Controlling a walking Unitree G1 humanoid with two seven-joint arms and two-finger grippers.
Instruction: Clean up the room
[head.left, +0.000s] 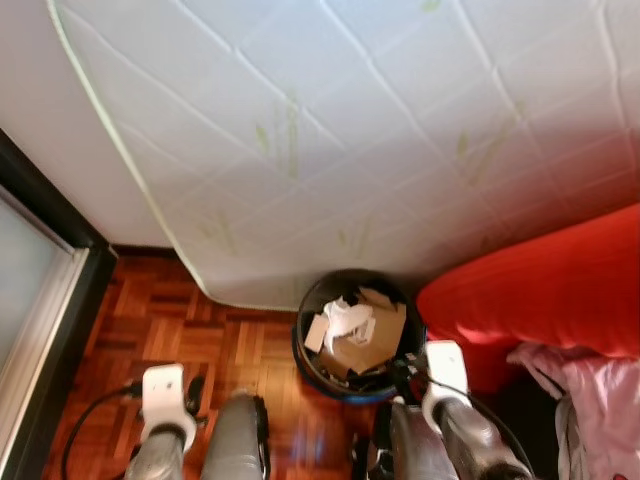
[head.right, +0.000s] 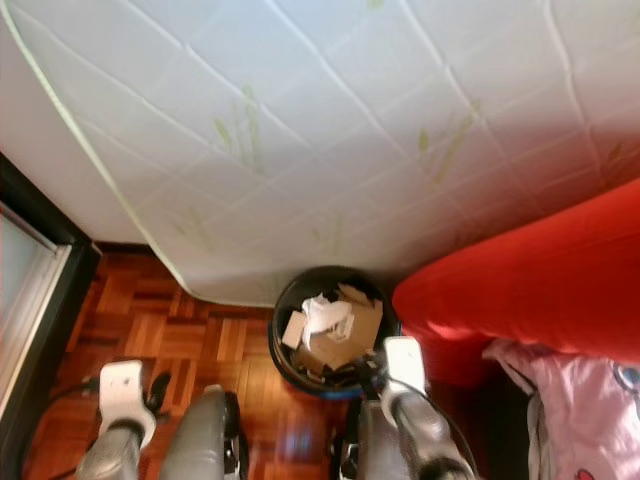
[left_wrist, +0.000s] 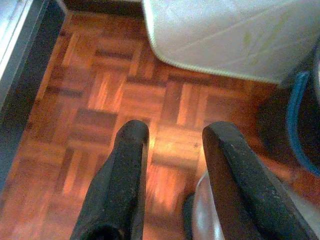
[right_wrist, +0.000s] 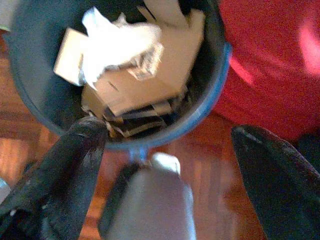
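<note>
right gripper (right_wrist: 165, 145): fingers standing wide apart, nothing between them, hovering just above the near rim of the waste bin (head.left: 310, 365). one finger (right_wrist: 65, 165) is overlapping the bin's edge in the wrist view; the other is hanging over the floor beside the red cushion (head.left: 540, 290).

left gripper (left_wrist: 172, 150): fingers parted, gripping nothing, pointing down at the parquet floor (left_wrist: 100, 95), well apart from the bin on the robot's left side.

waste bin: black, round, blue band at the rim, sitting on the floor between the mattress (head.left: 350, 130) and the red cushion, touching or just beside both. it is holding cardboard scraps (head.left: 372, 340) and crumpled white paper (head.left: 345, 318), nearly filling it.

mattress: white, quilted, faint green leaf print, leaning or lying ahead of the robot. pink fabric (head.left: 590, 400) is lying at the robot's far right. a dark door frame (head.left: 50, 230) is running along the left.

step in hand, as judged: the bin is looking like the drop point, and the empty right gripper over it is suggesting a deposit stage. next move is likely calling for raising the arm clear of the rim and turning to seek more litter.

writing: no brand, label or text is readable anywhere.
</note>
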